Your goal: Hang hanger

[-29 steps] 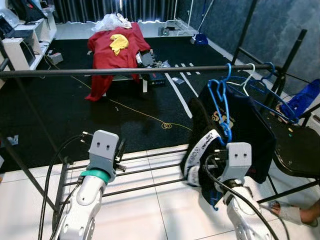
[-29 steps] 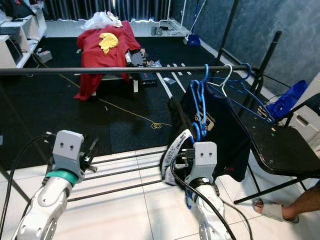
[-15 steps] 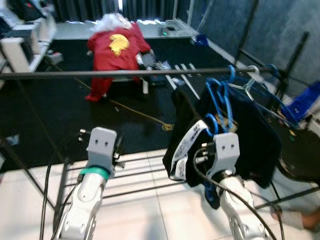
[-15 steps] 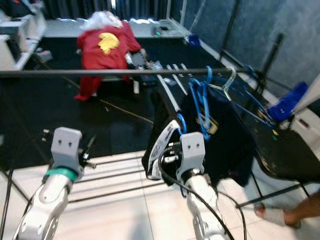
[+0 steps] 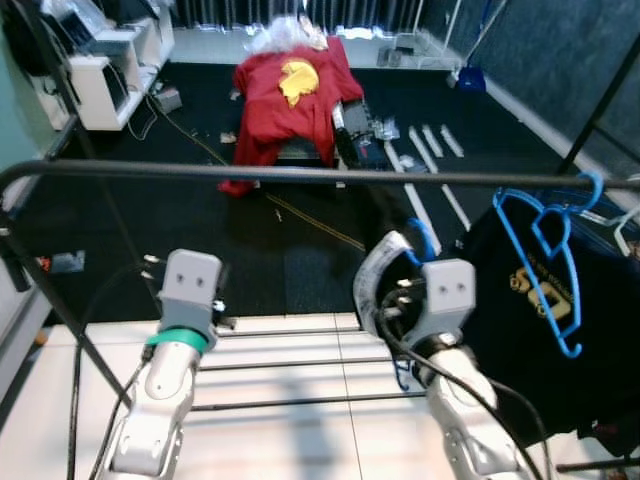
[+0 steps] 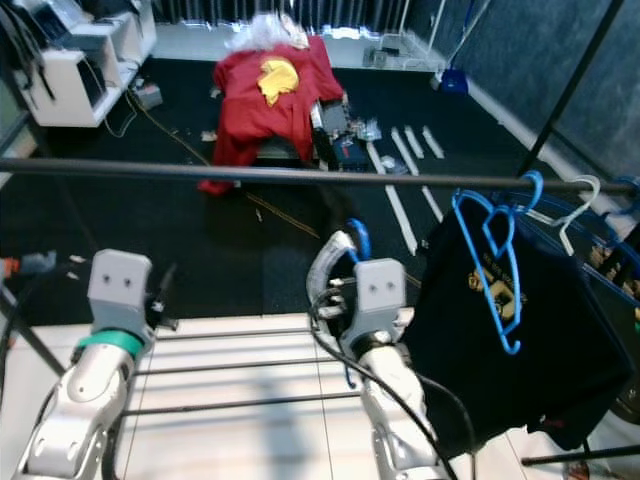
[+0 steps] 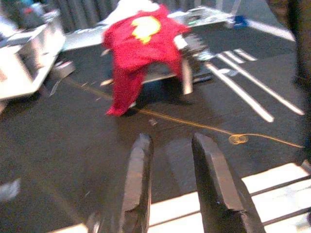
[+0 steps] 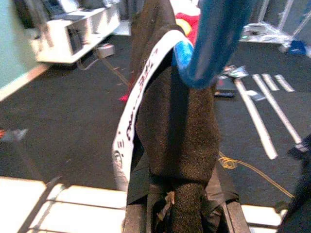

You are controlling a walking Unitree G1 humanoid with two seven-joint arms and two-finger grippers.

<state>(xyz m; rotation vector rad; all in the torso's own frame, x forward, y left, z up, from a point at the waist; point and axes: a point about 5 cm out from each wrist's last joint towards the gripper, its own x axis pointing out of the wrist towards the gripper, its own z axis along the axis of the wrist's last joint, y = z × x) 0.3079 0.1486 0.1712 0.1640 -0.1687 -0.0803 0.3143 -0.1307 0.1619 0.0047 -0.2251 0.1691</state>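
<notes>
A black clothes rail (image 5: 300, 172) crosses in front of me at chest height. My right gripper (image 8: 182, 213) is shut on a blue hanger (image 8: 214, 43) that carries a black garment (image 5: 378, 285) with a white printed collar. It holds them below the rail, right of its middle. Another blue hanger (image 5: 545, 260) with a black T-shirt (image 6: 520, 340) hangs on the rail at the right, apart from the held one. My left gripper (image 7: 172, 141) is open with nothing between its fingers, lower left of the rail and pointing at the dark carpet.
Lower rack bars (image 5: 290, 365) run over white floor tiles just ahead, and a slanted rack leg (image 5: 60, 320) stands at the left. Farther off are a red shirt (image 5: 290, 95) on a low table, white shelving (image 5: 110, 70) and a yellow cable (image 5: 310, 222).
The camera has swung left. My right gripper has carried the hanger and garment left, away from the shirt hanging on the rail. The left arm has moved too.
</notes>
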